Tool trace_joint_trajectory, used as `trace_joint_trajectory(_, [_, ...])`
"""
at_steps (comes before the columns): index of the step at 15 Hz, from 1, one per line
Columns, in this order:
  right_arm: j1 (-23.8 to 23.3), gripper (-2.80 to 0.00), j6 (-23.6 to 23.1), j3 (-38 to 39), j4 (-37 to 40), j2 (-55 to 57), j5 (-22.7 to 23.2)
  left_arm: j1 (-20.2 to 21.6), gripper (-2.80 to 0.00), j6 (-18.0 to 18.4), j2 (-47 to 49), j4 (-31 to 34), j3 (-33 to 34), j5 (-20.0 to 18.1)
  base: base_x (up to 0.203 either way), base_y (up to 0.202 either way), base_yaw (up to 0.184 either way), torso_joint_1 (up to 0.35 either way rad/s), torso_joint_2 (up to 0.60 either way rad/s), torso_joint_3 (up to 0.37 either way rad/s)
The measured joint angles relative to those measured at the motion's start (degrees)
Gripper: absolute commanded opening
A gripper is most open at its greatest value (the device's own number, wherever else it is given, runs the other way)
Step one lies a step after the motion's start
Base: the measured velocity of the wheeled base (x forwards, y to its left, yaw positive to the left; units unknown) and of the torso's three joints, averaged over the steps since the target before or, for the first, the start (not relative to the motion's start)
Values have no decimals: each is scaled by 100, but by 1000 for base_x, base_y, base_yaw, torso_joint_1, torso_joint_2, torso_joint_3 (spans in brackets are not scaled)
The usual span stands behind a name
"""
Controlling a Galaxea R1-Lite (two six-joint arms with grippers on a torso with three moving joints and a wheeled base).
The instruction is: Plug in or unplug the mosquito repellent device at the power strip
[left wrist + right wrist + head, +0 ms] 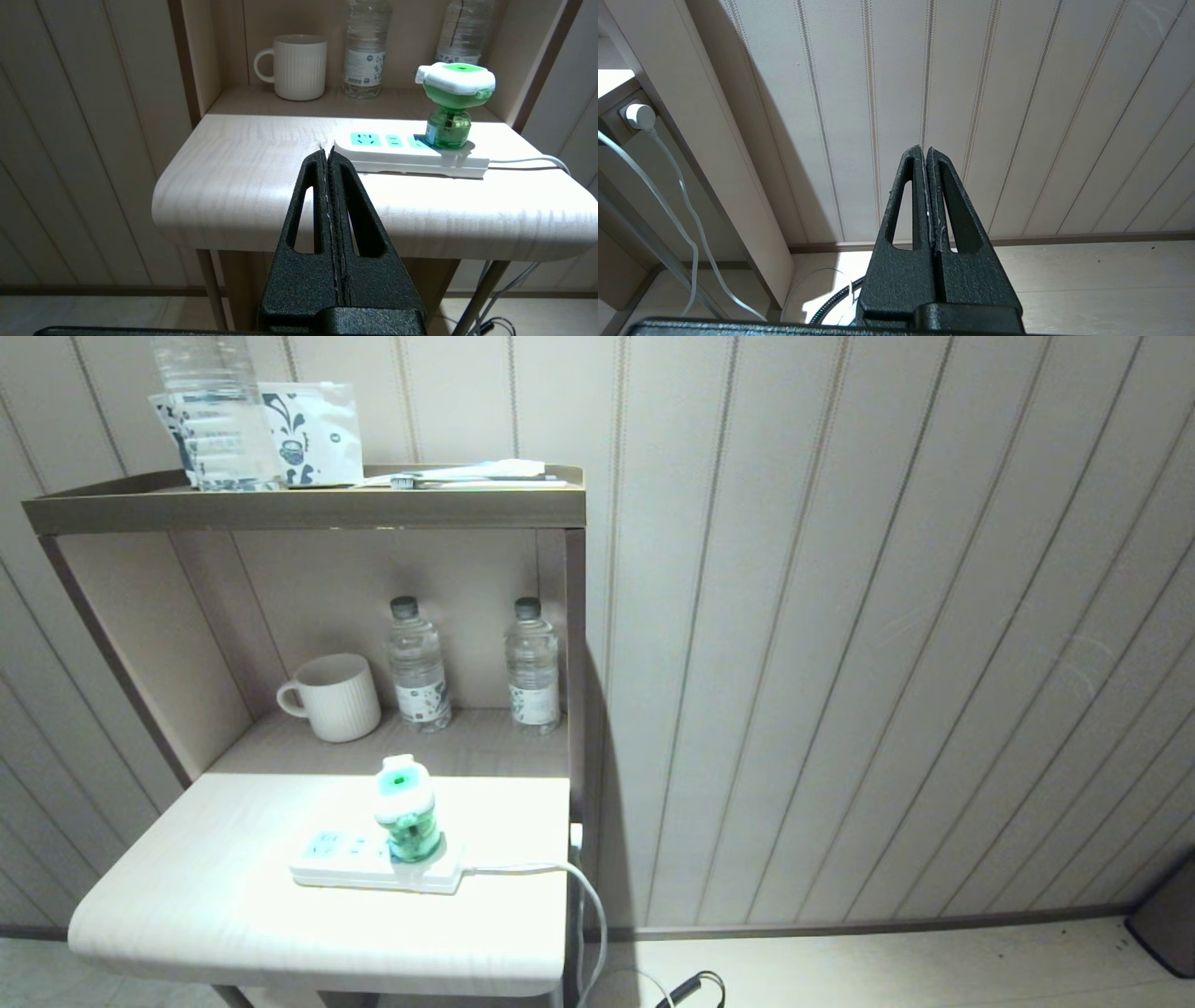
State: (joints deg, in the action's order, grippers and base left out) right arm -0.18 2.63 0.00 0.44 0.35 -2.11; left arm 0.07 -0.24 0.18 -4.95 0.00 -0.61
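Panelled wall behind a shelf unit (308, 509); head view: mosquito repellent device (406, 807) stands upright, plugged into power strip (373, 863) on tabletop (187, 905), mug (333, 697) + 2 bottles behind. Left wrist view: left gripper (327, 151) fingers together, short of the strip. Right wrist view: right gripper (924, 150) fingers together, facing wall.

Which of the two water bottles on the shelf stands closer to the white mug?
The left water bottle, right beside the mug. The other bottle stands farther over, against the shelf's right wall.
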Motion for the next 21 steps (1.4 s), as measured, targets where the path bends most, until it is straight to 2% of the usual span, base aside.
trace_joint_trajectory(5, [0, -280, -16, 0, 0, 0, 17, 6, -280, 176, -7, -52, 0, 46, 0, 0, 0, 0, 0, 0])
trace_joint_trajectory(7, [0, -280, -21, 0, 0, 0, 17, 11, -280, 261, 36, 22, -263, 76, 0, 0, 0, 0, 0, 0])
trace_joint_trajectory(8, [0, -280, -22, 0, 0, 0, 18, 11, -280, 266, 133, 128, -608, 81, 0, 0, 0, 0, 0, 0])
trace_joint_trajectory(10, [0, -280, -24, 0, 0, 0, 18, 11, -280, 273, 646, 328, -1761, 61, 0, 0, 0, 0, 0, 0])
trace_joint_trajectory(13, [0, -280, -27, 0, 0, 0, 19, 33, -280, 246, 2025, 495, -3295, 34, 0, 0, 0, 0, 0, 0])
trace_joint_trajectory(16, [0, -280, -27, 0, 0, 0, 18, -5, -280, 28, 3483, 594, -4627, 38, 0, 0, 0, 0, 0, 0])
trace_joint_trajectory(18, [0, -280, -27, 0, 0, 0, 18, -348, -280, -213, 4162, 708, -5026, 204, 0, 0, 0, 0, 0, 0])
trace_joint_trajectory(19, [0, -280, -27, 0, 0, 0, 18, -652, -280, -330, 4404, 740, -5108, 431, 0, 0, 0, 0, 0, 0])
trace_joint_trajectory(21, [0, -280, -27, 0, 0, 0, 18, -1567, -280, -587, 4846, 643, -5141, 1316, 0, 0, 0, 0, 0, 0])
